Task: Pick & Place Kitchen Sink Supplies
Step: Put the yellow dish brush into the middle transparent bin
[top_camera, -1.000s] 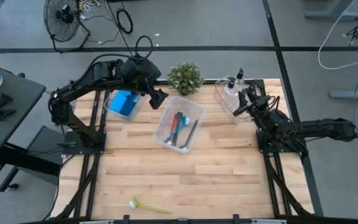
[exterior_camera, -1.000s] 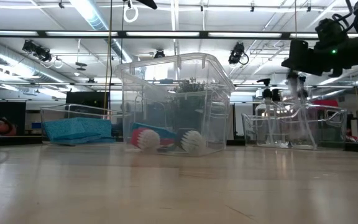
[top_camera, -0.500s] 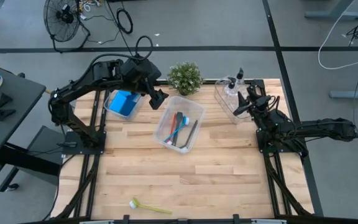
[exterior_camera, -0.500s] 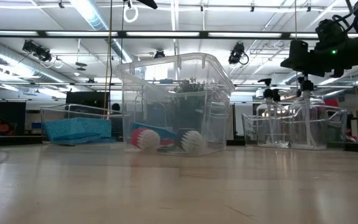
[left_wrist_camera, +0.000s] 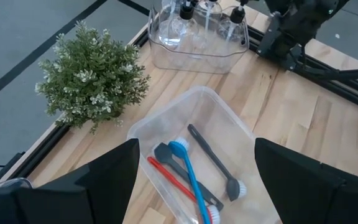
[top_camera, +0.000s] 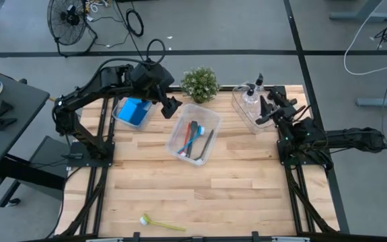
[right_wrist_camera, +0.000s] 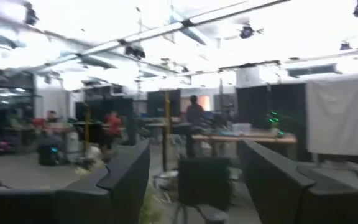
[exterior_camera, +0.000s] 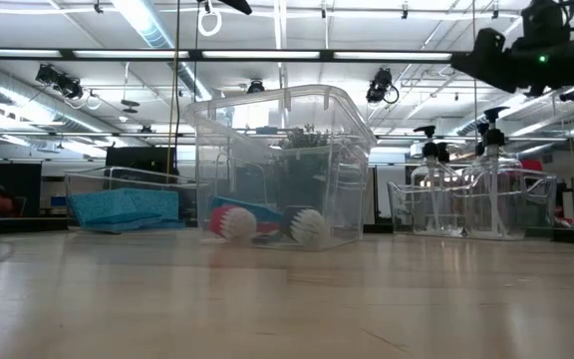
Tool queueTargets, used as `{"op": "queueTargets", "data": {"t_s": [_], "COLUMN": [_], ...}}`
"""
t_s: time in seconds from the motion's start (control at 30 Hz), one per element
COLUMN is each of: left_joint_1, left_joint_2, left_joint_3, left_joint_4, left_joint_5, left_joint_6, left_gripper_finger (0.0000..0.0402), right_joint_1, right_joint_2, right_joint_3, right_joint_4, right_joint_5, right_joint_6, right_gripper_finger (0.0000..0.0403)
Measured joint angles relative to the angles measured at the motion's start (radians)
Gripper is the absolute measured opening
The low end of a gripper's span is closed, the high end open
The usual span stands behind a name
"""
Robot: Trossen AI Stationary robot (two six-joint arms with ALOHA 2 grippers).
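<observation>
Right gripper (top_camera: 269, 107) is hanging released above the clear bin (top_camera: 247, 115) at the table's far right corner, fingers spread, nothing between them. Pump bottles (top_camera: 250, 94) are standing upright inside that bin; the low view shows the black pump tops (exterior_camera: 493, 131) poking above the rim, with the gripper up over them and clear of contact.

Left gripper (top_camera: 170, 106) is waiting wide open and empty, hovering between the sponge bin (top_camera: 121, 114) and the middle bin (top_camera: 210, 124). Its wrist view is looking down into that middle bin: red brush (left_wrist_camera: 178, 188), blue brush (left_wrist_camera: 189, 172) and two dark-handled brushes (left_wrist_camera: 215, 162) lying flat inside.

Blue sponges (top_camera: 135, 110) are sitting in the far-left bin. Yellow-green brush (top_camera: 161, 223) is lying alone on the bare table (top_camera: 234, 188) near the front edge, well apart from everything else. Potted plant (top_camera: 199, 83) is standing at the back edge between the sponge bin and the bottle bin.
</observation>
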Motion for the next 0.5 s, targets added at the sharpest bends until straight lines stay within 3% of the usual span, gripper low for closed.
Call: {"op": "queueTargets", "data": {"t_s": [0.1, 0.3, 0.5], "left_joint_1": [0.0, -0.004, -0.049], "left_joint_2": [0.0, -0.015, -0.04], "left_joint_3": [0.0, 0.002, 0.001], "left_joint_4": [0.003, 0.005, -0.026], "left_joint_5": [-0.005, 0.006, 0.013], "left_joint_6": [0.001, 0.01, 0.102], "left_gripper_finger": [0.0321, 0.0321, 0.0321], "right_joint_1": [0.01, 0.029, 0.042], "right_joint_2": [0.0, 0.001, 0.001], "right_joint_3": [0.038, 0.176, 0.292], "right_joint_4": [-0.033, -0.274, -0.458], "right_joint_5": [-0.033, -0.042, -0.178], "right_joint_6": [0.009, 0.044, 0.173], "right_gripper_finger": [0.0249, 0.0249, 0.0249]}}
